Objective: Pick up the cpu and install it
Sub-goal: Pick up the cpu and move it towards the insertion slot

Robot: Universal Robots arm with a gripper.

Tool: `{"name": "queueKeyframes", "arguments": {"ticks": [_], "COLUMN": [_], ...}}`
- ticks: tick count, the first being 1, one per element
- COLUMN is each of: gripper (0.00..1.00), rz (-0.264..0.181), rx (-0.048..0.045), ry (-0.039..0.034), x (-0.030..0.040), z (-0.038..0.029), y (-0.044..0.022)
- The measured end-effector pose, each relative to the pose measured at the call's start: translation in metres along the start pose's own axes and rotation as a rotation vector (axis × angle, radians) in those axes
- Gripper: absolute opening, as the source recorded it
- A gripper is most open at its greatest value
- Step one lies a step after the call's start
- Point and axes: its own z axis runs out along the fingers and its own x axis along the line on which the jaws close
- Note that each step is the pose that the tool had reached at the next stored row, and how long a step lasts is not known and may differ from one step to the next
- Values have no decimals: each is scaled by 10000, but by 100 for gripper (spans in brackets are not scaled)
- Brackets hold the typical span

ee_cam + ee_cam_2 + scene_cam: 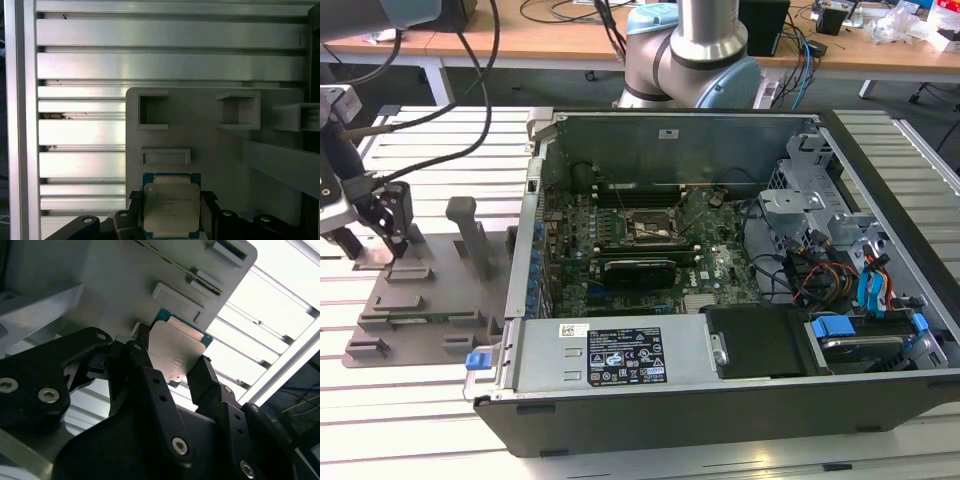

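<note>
In the exterior view my gripper (396,240) is low over the grey tray (430,300) at the exterior view's left. The tray lies flat on the slatted aluminium table (410,420), just beside the open computer case (720,400). Inside the case the motherboard (620,265) lies face up, with its dark socket (650,232) near the middle, well apart from my tool. My arm (692,45) rises behind the case, and a wooden desk (550,42) with cables runs along the back of the room. In the second wrist view the cpu (177,350) sits between my two black fingers (145,370), silver top towards the camera and its green rim showing at the far edge. One finger presses on each of two opposite sides, so I have it clamped. The tray (125,275) is right behind it with its raised blocks, and the bright slats of the table (280,330) lie beyond. I cannot tell whether the chip is clear of the tray or resting on it. In the first wrist view the cpu (171,205) is again held square between my fingertips, against the tray (215,150) near its edge and just short of a small rectangular ridge and two open-sided pockets. The table (150,65) stretches past in long pale strips.
</note>
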Motion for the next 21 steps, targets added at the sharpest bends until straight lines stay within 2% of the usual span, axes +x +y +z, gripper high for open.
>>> {"name": "queueKeyframes", "arguments": {"ticks": [4,11,15,17,21], "gripper": [55,55,55,55,55], "rz": [1,1,0,1,0], "rx": [1,0,-1,0,1], "ry": [1,0,-1,0,1], "x": [-2,-8,-12,-12,-15], "z": [-65,-285,-383,-406,-495], "y": [-2,-9,-11,-12,-14]}}
